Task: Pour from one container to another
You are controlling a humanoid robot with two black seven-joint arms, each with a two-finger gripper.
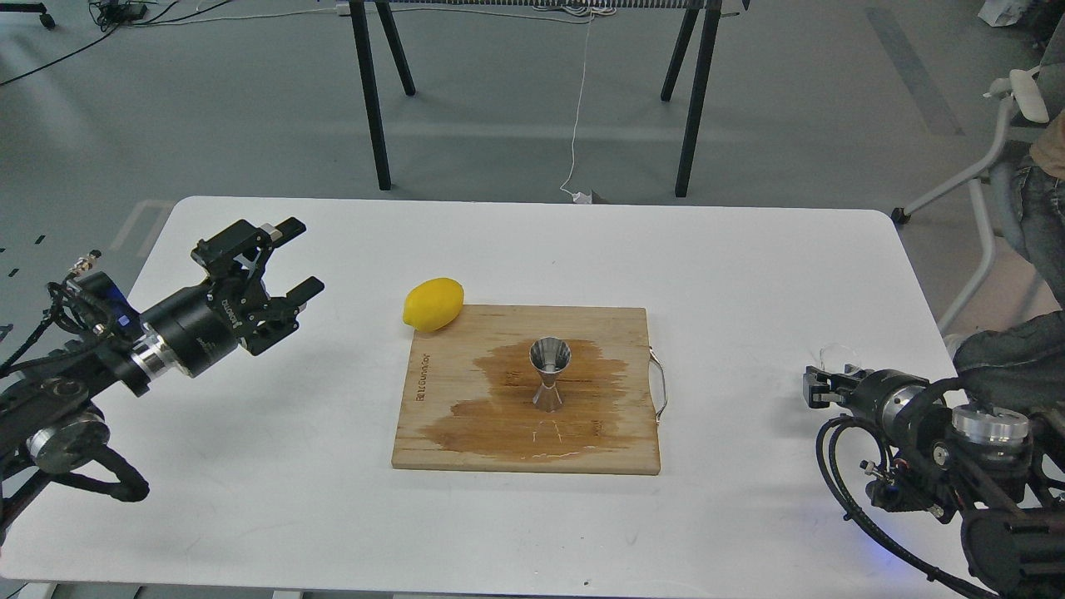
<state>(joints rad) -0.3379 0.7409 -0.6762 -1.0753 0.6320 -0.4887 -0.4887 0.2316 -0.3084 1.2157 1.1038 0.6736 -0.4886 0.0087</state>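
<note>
The steel jigger (550,374) stands upright on the wet patch in the middle of the wooden board (441,441). A small clear glass cup (839,356) shows only faintly near the table's right edge, just behind the tip of my right gripper (819,388). That gripper is dark and seen end-on, so I cannot tell its fingers apart or whether they touch the cup. My left gripper (296,258) hovers open over the left part of the table, far from both containers, with nothing between its fingers.
A yellow lemon (433,304) lies against the board's far left corner. A metal handle (661,387) sticks out of the board's right side. The white table (749,274) stretches well beyond the cup. A chair and a seated person are at the right.
</note>
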